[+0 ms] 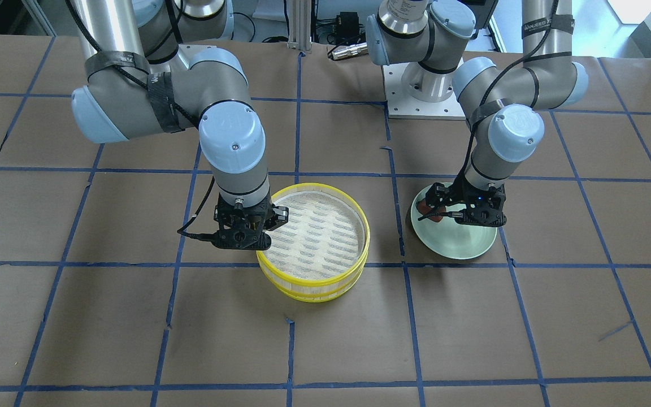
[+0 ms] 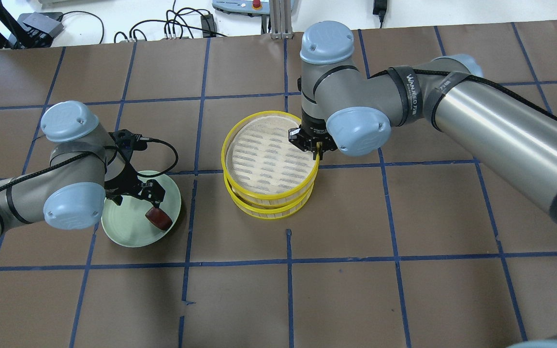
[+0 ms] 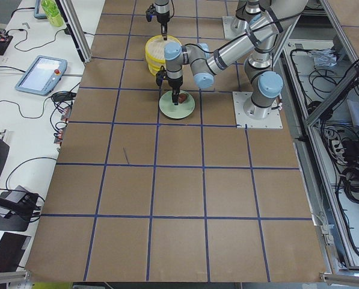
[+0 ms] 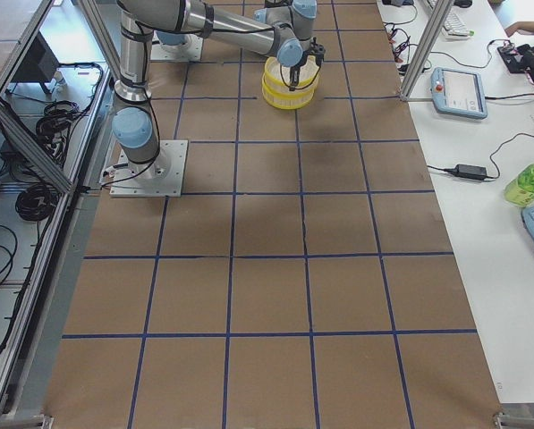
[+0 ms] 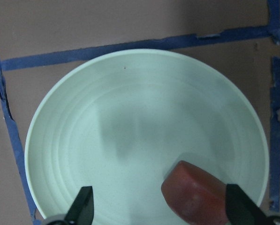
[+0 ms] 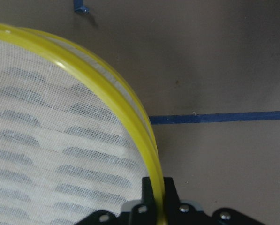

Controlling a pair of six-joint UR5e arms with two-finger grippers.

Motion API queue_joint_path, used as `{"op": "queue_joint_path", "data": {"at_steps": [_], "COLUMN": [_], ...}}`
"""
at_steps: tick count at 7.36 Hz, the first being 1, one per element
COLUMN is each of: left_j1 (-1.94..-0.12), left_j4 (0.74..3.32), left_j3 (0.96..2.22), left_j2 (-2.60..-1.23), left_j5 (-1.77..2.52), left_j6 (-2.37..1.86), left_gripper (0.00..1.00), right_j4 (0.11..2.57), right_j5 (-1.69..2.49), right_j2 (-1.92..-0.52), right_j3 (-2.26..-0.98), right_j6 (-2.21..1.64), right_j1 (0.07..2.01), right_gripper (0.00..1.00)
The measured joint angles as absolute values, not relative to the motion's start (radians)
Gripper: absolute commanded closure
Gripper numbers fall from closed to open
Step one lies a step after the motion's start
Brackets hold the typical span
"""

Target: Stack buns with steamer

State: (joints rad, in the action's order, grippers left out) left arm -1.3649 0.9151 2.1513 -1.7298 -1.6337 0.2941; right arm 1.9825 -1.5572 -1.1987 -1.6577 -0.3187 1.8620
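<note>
The steamer's two yellow-rimmed baskets are stacked at mid-table. The top tier point(image 2: 269, 154) sits a little askew over the lower tier point(image 2: 273, 211); its mesh is empty. My right gripper point(image 2: 316, 152) is shut on the top tier's yellow rim point(image 6: 107, 84), one finger inside and one outside. The reddish-brown bun point(image 2: 158, 218) lies on the pale green plate point(image 2: 128, 232). My left gripper point(image 5: 161, 208) hangs open just above the plate, with the bun point(image 5: 196, 197) close to one finger. The white bun is hidden.
The brown table cover has a grid of blue tape lines point(image 2: 288, 266). Cables and boxes point(image 2: 182, 24) lie along the far edge. The left arm's base plate point(image 1: 424, 96) is behind the plate. A tablet point(image 3: 41, 69) lies on a side bench.
</note>
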Motion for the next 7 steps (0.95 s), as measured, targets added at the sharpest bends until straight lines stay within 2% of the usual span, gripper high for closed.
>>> {"op": "queue_joint_path", "data": {"at_steps": [1,2,3,4,5,6,7], "left_j1": [-1.364,-1.363,-1.363,-1.364,-1.367,-1.369,-1.369], "left_j4": [0.916,0.922,0.938,0.955,0.964,0.968,0.969], "left_j3": [2.152,2.152,2.152,2.152,2.151,2.151,2.152], "left_j2": [-1.737,-1.74,-1.741,-1.742,-1.742,-1.742,-1.744], "left_j5": [-1.632,-1.62,-1.592,-1.566,-1.552,-1.547,-1.546], "left_j6": [0.283,0.272,0.254,0.231,0.217,0.212,0.214], "left_gripper": [0.02,0.02,0.02,0.03,0.34,0.62,0.82], "right_j4": [1.983,1.983,1.983,1.983,1.981,1.978,1.975], "right_j5": [-1.557,-1.557,-1.557,-1.556,-1.557,-1.558,-1.558], "right_j2": [-1.197,-1.197,-1.196,-1.195,-1.194,-1.193,-1.193], "right_j3": [-1.659,-1.661,-1.662,-1.662,-1.664,-1.666,-1.666], "right_j6": [-0.32,-0.32,-0.321,-0.321,-0.318,-0.312,-0.309], "right_j1": [1.865,1.867,1.867,1.868,1.868,1.869,1.87], "right_gripper": [0.92,0.81,0.77,0.14,0.0,0.0,0.0]}}
